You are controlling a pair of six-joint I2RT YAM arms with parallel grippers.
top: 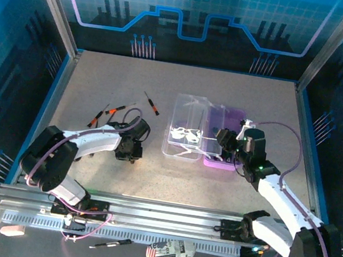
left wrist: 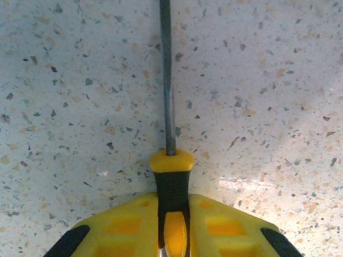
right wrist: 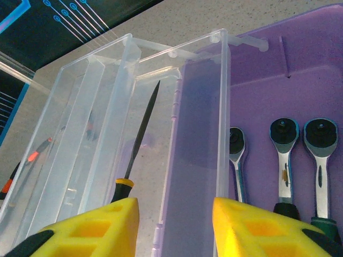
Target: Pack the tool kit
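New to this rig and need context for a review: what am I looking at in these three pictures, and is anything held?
Two robot arms are bolted to a table, each ending in a two-finger gripper. The top view looks down from above; the other two are cameras on each wrist. The left gripper is shut on a screwdriver. The right gripper is open over the tool kit, which lies open with wrenches in its purple half. Loose screwdrivers lie left of it.

One tool kit (top: 228, 119) sits just right of the middle of the surface. Three ratchet wrenches (right wrist: 284, 134) lie in its purple base. Three black-and-red screwdrivers (top: 151, 103) lie left of the surface's middle, plus one yellow-collared screwdriver (left wrist: 170, 176).
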